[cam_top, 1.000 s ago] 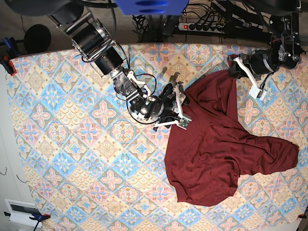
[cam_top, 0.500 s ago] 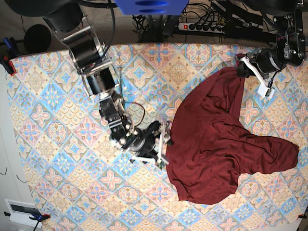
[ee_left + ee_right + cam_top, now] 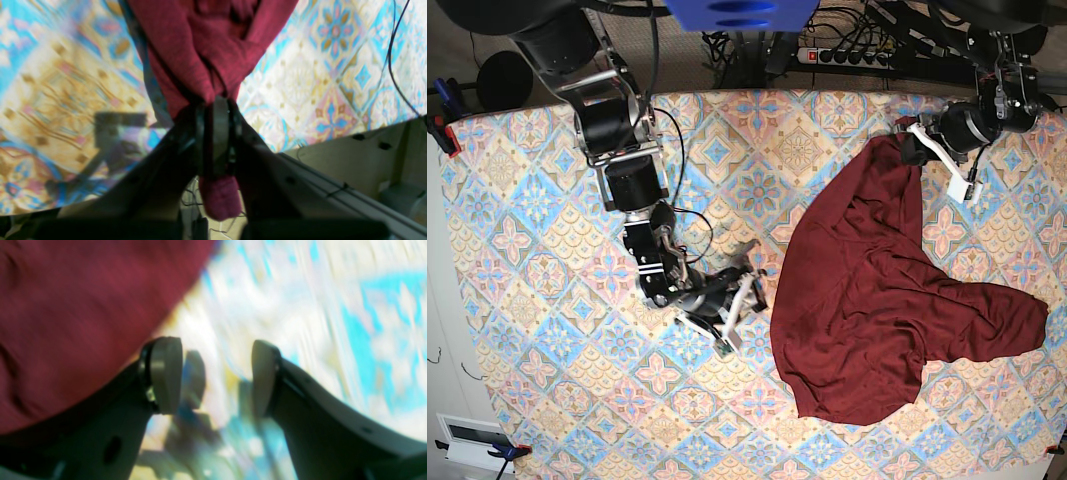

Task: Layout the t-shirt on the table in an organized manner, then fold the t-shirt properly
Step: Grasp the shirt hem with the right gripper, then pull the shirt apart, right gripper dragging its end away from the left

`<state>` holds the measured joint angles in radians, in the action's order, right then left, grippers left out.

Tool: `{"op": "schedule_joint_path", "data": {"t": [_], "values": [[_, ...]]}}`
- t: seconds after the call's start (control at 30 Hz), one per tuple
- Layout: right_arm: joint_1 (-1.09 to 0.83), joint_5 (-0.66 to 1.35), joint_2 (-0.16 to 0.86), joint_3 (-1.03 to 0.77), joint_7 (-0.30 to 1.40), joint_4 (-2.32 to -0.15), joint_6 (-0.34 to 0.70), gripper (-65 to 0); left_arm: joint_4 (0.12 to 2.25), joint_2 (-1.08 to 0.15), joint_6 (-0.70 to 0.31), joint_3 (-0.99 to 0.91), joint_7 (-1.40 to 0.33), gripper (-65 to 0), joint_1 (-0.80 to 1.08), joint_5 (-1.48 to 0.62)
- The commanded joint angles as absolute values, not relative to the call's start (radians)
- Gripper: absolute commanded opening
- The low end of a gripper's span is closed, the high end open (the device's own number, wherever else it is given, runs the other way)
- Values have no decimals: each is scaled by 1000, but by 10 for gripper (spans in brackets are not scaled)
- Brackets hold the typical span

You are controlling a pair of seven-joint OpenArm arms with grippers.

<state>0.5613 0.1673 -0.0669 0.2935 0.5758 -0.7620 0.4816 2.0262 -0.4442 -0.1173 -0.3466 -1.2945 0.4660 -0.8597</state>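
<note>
Your left gripper (image 3: 914,143) is clamped tight on a bunched corner of the t-shirt (image 3: 877,290), with a little tail of cloth poking out behind the pads in the wrist view (image 3: 218,196). Your right gripper (image 3: 739,312) is spread wide with nothing in it, hovering low over the table (image 3: 527,250) just beside the shirt's nearest edge; the wrist shot shows maroon fabric right next to one finger (image 3: 163,373) but not between the jaws.

Handling-wise, you're dealing with thin, floppy stuff. I'd guess it's light, it'll drape and stretch from wherever you pinch it, and it'll drag across that patterned cloth rather than slide clean. Grab hems, shoulder seams or cuffs, never the middle of a panel, or you'll just get a wad.

Right now it hangs away from your left gripper in a rumpled fan, bulk toward the front of the table, one long lobe (probably a sleeve) running out sideways on the left arm's side. Long axis goes roughly from your left pinch toward the front edge. I can't tell collar from hem.
</note>
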Motion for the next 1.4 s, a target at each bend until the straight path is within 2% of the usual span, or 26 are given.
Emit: {"op": "schedule_joint_path", "data": {"t": [0.0,0.3,1.2,1.37], "values": [[593,180,-71,291,555,-763,487,-332,2040,-455,-119,-354,-1276,-650,461,-869],[593,182,-157,297,535,-723,487,-332,2040,-452,-119,-354,-1276,-650,456,-875],[535,162,-157,308,466,-573,487,-334,2040,-452,-122,-354,-1273,-650,432,-874],[486,79,-157,375,470,-573,486,-427,2040,-452,-122,-354,-1273,-650,415,-875]]}}
